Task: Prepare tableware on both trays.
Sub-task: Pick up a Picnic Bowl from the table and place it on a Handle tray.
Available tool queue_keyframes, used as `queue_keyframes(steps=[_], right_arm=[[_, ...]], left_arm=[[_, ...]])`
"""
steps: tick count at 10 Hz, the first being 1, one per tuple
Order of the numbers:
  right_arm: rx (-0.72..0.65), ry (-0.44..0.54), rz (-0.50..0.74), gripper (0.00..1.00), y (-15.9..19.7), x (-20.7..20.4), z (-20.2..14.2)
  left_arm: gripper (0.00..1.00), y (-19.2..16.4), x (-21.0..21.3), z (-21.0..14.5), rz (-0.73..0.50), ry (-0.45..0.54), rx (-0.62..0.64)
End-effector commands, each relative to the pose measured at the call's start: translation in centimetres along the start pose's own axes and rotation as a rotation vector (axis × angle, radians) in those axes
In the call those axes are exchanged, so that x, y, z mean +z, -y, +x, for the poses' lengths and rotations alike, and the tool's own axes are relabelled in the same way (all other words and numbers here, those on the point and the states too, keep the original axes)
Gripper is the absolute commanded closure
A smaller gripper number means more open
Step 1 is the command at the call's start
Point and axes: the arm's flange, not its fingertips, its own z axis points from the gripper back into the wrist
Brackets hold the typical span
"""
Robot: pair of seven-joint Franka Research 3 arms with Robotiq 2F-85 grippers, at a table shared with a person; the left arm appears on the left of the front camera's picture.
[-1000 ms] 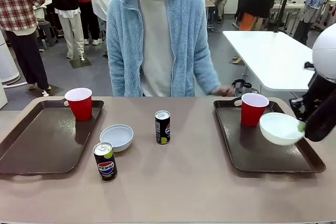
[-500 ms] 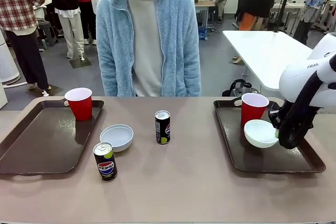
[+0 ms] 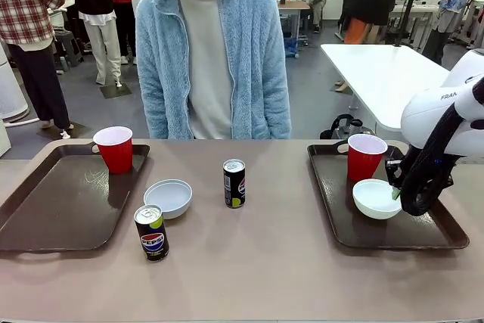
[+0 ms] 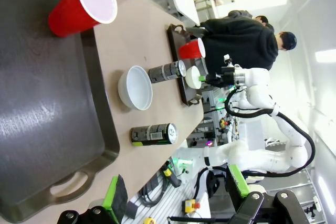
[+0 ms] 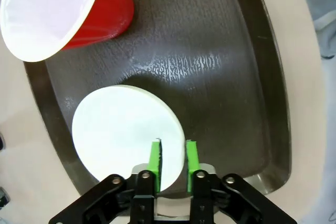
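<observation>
On the right tray (image 3: 340, 217) stand a red cup (image 3: 366, 156) and a white bowl (image 3: 376, 198). My right gripper (image 3: 395, 193) (image 5: 174, 157) sits at that bowl (image 5: 126, 132), its green pads a little apart astride the rim, and the bowl rests on the tray. The left tray (image 3: 53, 209) holds the other red cup (image 3: 113, 149). A second bowl (image 3: 168, 197), a black can (image 3: 234, 183) and a Pepsi can (image 3: 152, 233) stand on the table between the trays. My left gripper (image 4: 176, 192) hangs open out of the front view.
A person in a light blue fleece stands at the far edge, hands down and off the table. A white table stands behind the right tray. Bare tabletop lies in front of the cans.
My right arm has swung in and lowered the white bowl onto the right tray beside the cup, and its jaws have slackened. The person's hand has left the tray's far corner.
</observation>
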Motion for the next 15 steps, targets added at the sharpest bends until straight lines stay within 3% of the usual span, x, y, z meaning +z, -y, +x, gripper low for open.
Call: queue_keyframes(steps=[1,2,3,5,10,11,15], right_arm=[[-0.002,-0.009,0.007,0.0,-0.5,0.5,0.0],[0.009,-0.008,0.005,0.0,-0.7,1.3,-0.5],[0.019,0.002,0.001,0.16,-1.2,2.8,-0.9],[0.038,-0.01,-0.009,0.0,-2.7,5.9,-1.7],[0.105,-0.019,-0.188,0.0,-5.2,10.1,-1.1],[0.086,0.003,-0.066,0.0,-4.5,9.4,-2.3],[0.086,0.003,-0.066,0.0,-4.5,9.4,-2.3]], left_arm=[[0.0,0.2,0.1,0.0,-0.008,0.006,0.002],[0.0,0.2,0.1,0.0,-0.008,0.006,0.002],[0.0,0.2,0.1,0.0,-0.008,0.006,0.002],[0.0,0.2,0.1,0.0,-0.008,0.006,0.002],[0.0,0.2,0.1,0.0,-0.008,0.006,0.002],[0.0,0.2,0.1,0.0,-0.008,0.006,0.002],[0.0,0.2,0.1,0.0,-0.008,0.006,0.002]])
